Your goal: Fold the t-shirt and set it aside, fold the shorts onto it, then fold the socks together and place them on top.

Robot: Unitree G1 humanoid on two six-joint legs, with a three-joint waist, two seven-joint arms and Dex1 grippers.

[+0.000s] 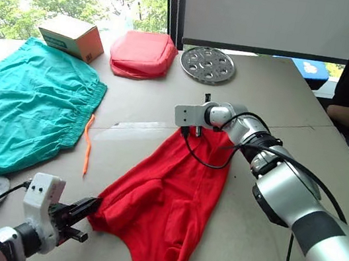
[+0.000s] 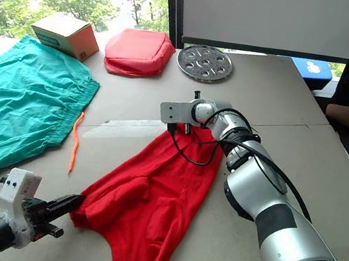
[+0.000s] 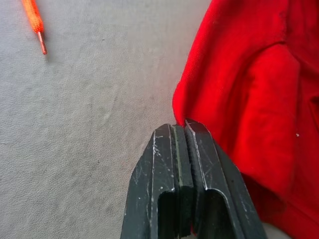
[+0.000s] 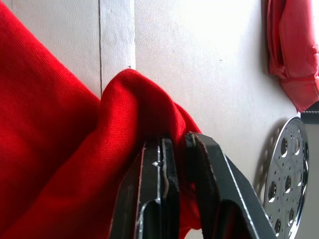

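T-shirt pinched at both ends

T-shirt is stretched out on the surface, long axis running from near-left to far-right. The far corner is clamped in the right hand. The near corner is met by the left hand, clenched; cloth between its fingers can't be confirmed.

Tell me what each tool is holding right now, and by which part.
The right tool pinches a raised fold at the far edge of the red t-shirt. The left tool is shut against the shirt's near-left edge; whether cloth is caught cannot be told.
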